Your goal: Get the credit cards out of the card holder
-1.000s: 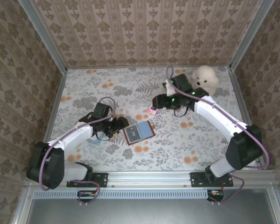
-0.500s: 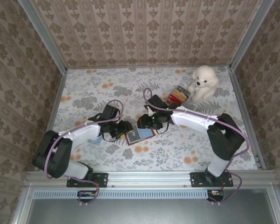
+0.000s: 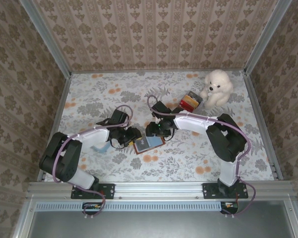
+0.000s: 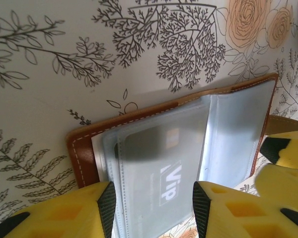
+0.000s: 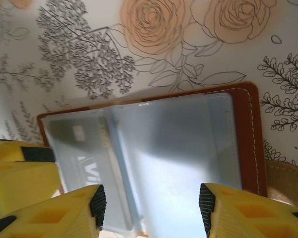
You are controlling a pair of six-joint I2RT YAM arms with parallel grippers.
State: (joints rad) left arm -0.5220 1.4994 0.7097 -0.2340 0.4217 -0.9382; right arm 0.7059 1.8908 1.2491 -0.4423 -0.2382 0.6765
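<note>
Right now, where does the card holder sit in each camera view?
Top external: card holder just below picture centre.
Left wrist: card holder centre and right, open.
Right wrist: card holder centre, open.
Shared landmark: VIP card in its sleeve, both wrist views.

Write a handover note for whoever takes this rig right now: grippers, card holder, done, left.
Left gripper: open, fingers either side of a clear plastic sleeve of the holder.
Right gripper: open, poised over the sleeves from the opposite side.
Brown leather card holder: lying open on the floral table, between both grippers.
Done: small red and tan stack beside the white plush dog, apparently cards already out.
Left: grey card marked Vip sits in its sleeve; pull it, then check the other sleeves.
</note>
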